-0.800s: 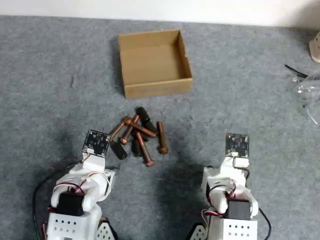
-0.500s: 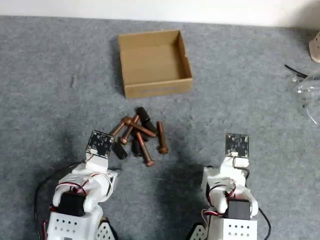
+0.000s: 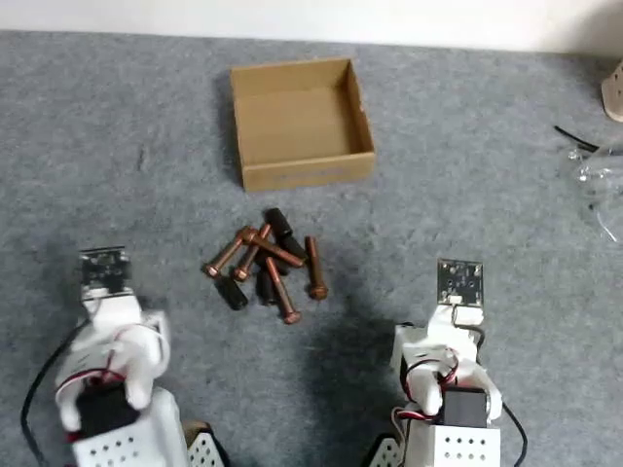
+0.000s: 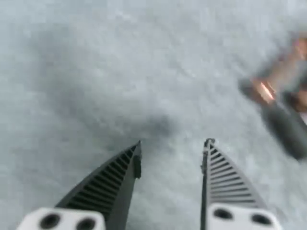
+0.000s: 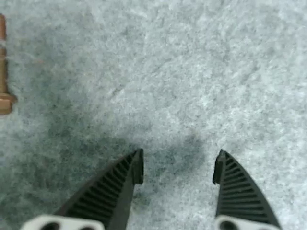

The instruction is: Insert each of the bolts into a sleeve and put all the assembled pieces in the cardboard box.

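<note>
Several copper bolts (image 3: 273, 261) and black sleeves (image 3: 283, 230) lie in a heap mid-table, just in front of the open cardboard box (image 3: 301, 123), which holds nothing. My left arm (image 3: 105, 282) sits at the near left, well left of the heap. Its gripper (image 4: 171, 154) is open over bare carpet, with a bolt (image 4: 283, 72) and a black sleeve (image 4: 280, 122) blurred off to one side. My right arm (image 3: 459, 289) sits at the near right. Its gripper (image 5: 178, 172) is open over carpet, with one bolt (image 5: 4, 72) at the edge of the right wrist view.
Grey carpet (image 3: 127, 156) covers the table. Clear plastic and a black cable (image 3: 589, 161) lie at the far right edge. A pale object (image 3: 614, 89) sits at the right border.
My left arm has swung to the left, away from the heap of bolts and sleeves. The right arm has stayed still.
</note>
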Tool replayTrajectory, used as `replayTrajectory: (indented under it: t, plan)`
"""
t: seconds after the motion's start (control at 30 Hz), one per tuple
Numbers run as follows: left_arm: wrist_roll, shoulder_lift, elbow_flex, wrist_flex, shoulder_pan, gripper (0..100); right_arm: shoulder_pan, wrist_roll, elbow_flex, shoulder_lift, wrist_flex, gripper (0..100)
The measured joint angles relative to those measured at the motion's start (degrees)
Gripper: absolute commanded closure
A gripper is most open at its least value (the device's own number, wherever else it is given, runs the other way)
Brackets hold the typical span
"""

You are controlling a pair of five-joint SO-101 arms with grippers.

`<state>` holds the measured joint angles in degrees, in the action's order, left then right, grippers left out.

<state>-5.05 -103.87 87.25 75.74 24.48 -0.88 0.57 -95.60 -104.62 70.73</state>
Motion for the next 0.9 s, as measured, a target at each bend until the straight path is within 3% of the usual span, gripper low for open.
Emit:
replayTrajectory:
  t: [0.07,0.3,0.47,0.6,0.77,0.9]
  plan:
    - [-2.55,0.0,-4.57,-0.97,1.67,80,0.0,0.0,0.0,0.0,0.0,77.4]
    - [1.14,-0.53,-19.52,-8.18,2.37,80,0.0,0.0,0.0,0.0,0.0,77.4]
    - [-1.58,4.48,-23.74,-10.11,-3.87,80,3.16,0.0,0.0,0.0,-0.09,77.4]
    - [-1.41,19.69,-26.55,-11.25,-8.18,80,11.43,0.0,0.0,0.0,-2.29,77.4]
    - [4.66,45.8,-36.48,-11.87,-9.49,80,22.07,0.18,0.0,0.0,-5.89,77.3]
    - [9.05,64.18,-42.9,-12.13,-11.08,80,24.44,4.04,0.0,0.0,-8.79,77.3]
